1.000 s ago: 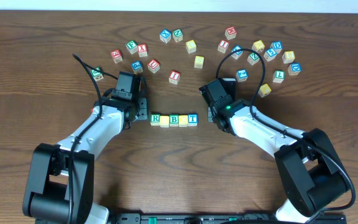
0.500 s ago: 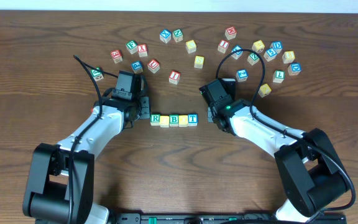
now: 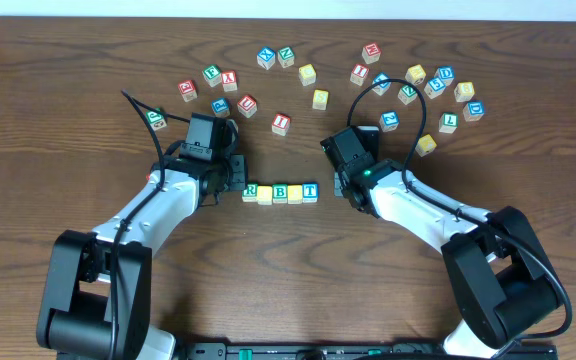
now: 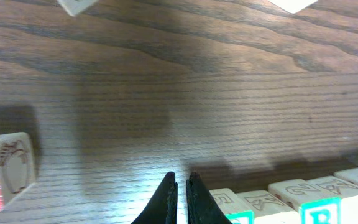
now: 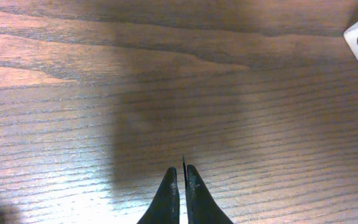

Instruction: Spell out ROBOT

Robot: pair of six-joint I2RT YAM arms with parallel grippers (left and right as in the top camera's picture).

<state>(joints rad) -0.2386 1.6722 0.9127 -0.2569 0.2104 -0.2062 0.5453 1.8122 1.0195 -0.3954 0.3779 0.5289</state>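
Mid-counter (image 3: 288, 290) the row lies with its edges touching, reading left to right: R cube (image 3: 251, 190), left yellow cube (image 3: 265, 195), B cube (image 3: 280, 191), right yellow cube (image 3: 295, 194), T cube (image 3: 310, 190). The left end effector (image 4: 180, 186) is pinched narrow on nothing, its tips just beside the row's left end. Whether they touch the R cube I cannot tell. The right end effector (image 5: 182, 180) is likewise closed and empty, near the T cube's right side but apart from it. Loose cubes (image 3: 281, 122) arc across the far counter, apart from the row. Bare wood runs between arc and row, and on the row's near side, between the two arms.
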